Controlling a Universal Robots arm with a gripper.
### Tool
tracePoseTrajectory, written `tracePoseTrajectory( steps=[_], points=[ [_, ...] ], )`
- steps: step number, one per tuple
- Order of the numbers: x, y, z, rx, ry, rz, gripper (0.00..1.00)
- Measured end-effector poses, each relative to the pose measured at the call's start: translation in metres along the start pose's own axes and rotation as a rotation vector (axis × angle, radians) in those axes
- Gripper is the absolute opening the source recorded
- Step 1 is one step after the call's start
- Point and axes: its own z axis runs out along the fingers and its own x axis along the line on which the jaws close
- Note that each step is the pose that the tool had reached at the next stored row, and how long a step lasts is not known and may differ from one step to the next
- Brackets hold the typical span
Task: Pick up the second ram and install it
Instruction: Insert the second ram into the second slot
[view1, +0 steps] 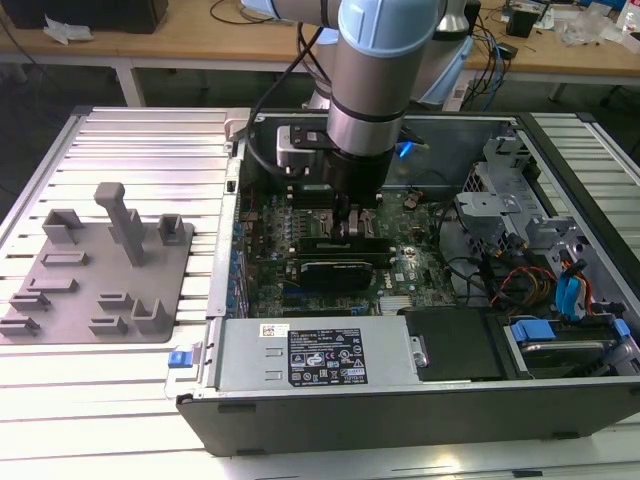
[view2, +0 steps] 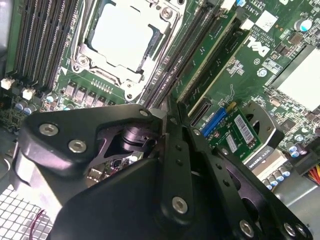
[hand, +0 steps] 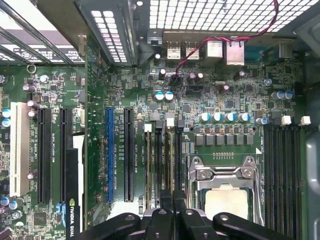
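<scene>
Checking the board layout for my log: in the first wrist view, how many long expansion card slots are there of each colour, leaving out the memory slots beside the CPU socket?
white expansion slot: 1
blue expansion slot: 1
black expansion slots: 3
Total: 5

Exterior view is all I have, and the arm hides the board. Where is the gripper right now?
Observer: In the first wrist view the gripper is low over the memory slots, right beside the CPU socket.
Operator: Is the socket covered?
Observer: No, its metal frame is bare, with no cooler on it.
Operator: Is the second ram in?
Observer: I cannot tell; the gripper's body hides the slot under it. The slots on the socket's other side look empty.
</scene>
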Motion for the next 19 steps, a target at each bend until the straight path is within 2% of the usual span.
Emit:
tracePoseTrajectory(
  steps=[4,19],
  points=[
    [0.0000,0.0030,0.0008,0.0017,0.0000,0.000,0.09],
    [-0.0009,0.0027,0.0026,0.0018,0.0000,0.000,0.09]
  ],
)
